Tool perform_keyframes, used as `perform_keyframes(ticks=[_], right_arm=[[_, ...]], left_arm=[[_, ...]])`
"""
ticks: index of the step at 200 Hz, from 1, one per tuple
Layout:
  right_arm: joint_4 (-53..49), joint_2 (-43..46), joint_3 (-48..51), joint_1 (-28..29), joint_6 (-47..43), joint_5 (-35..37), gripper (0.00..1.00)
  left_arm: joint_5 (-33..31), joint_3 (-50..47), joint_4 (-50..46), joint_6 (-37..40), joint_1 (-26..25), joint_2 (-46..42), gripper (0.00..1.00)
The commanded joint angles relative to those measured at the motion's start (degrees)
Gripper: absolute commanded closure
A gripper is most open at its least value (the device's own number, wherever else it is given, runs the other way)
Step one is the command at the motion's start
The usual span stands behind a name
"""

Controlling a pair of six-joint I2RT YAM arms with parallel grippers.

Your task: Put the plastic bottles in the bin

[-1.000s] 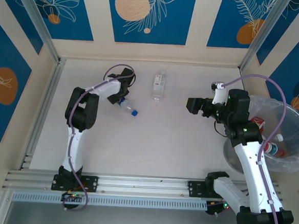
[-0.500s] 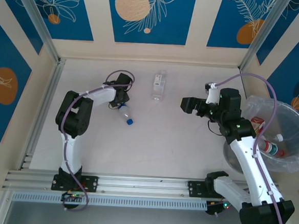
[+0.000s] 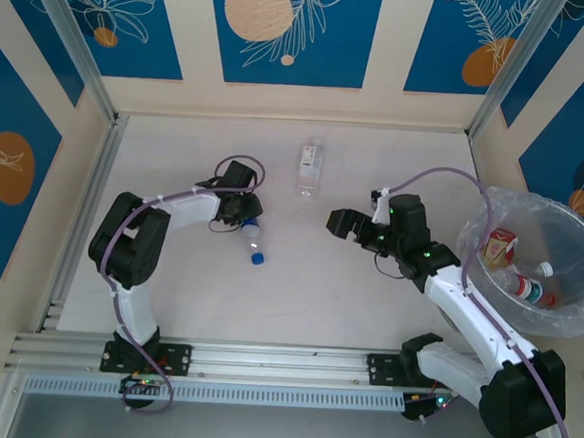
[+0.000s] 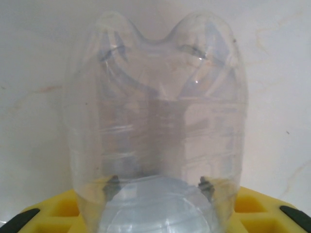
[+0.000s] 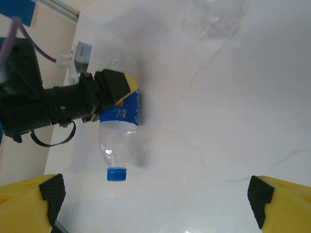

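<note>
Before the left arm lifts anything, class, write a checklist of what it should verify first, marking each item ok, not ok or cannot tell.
1. The blue-capped bottle lies between the fingers of the left gripper: ok.
2. Fingers tight on it: cannot tell.
3. The right gripper open and empty: ok.
4. The bin has room: ok.
5. Way to the bin free: not ok, the right arm stands between.
6. All bottles binned: not ok, the clear bottle lies outside.

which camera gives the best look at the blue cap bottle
Right wrist: the blue-capped bottle shows whole, cap and blue label clear. The left wrist view sees its clear base up close; the top view has it small.
</note>
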State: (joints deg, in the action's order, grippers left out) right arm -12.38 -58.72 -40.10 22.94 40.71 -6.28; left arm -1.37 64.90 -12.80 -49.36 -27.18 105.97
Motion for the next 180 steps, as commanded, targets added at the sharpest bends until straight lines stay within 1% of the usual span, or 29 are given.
perform_keyframes(ticks=[1, 31, 63, 79, 107, 125, 144, 180], right_arm=[[7.27, -1.40, 1.27, 3.69, 5.41, 0.55, 0.00], [13.38, -5.16, 3.34, 8.35, 10.41, 1.19, 0.01], [24.21, -10.06, 5.96, 13.63, 15.40, 3.09, 0.00], [30.67, -12.39, 6.19, 16.21, 15.18, 3.08, 0.00], [38.60, -16.11, 6.60, 20.88, 12.63, 5.29, 0.00], [40.68, -17.76, 6.31, 22.54, 12.06, 6.27, 0.00], [40.46, -19.32, 5.91, 23.19, 12.60, 7.39, 0.08], [42.25, -21.89, 5.30, 23.20, 12.90, 4.56, 0.26]], left_arm=[[5.56, -1.64, 5.07, -1.41, -0.53, -3.29, 0.60], [8.36, -1.93, 6.99, -2.75, -0.67, -4.93, 0.60], [13.36, -1.63, 11.54, -5.55, -0.68, -5.94, 0.59], [15.22, -1.31, 13.62, -7.09, -0.75, -6.01, 0.59], [17.16, -0.69, 16.39, -9.25, -0.81, -6.36, 0.59], [17.10, -0.01, 16.17, -9.23, -1.02, -7.03, 0.59], [17.05, 0.21, 15.97, -9.15, -1.19, -7.91, 0.58], [17.03, 0.13, 15.84, -9.29, -1.32, -8.82, 0.58]])
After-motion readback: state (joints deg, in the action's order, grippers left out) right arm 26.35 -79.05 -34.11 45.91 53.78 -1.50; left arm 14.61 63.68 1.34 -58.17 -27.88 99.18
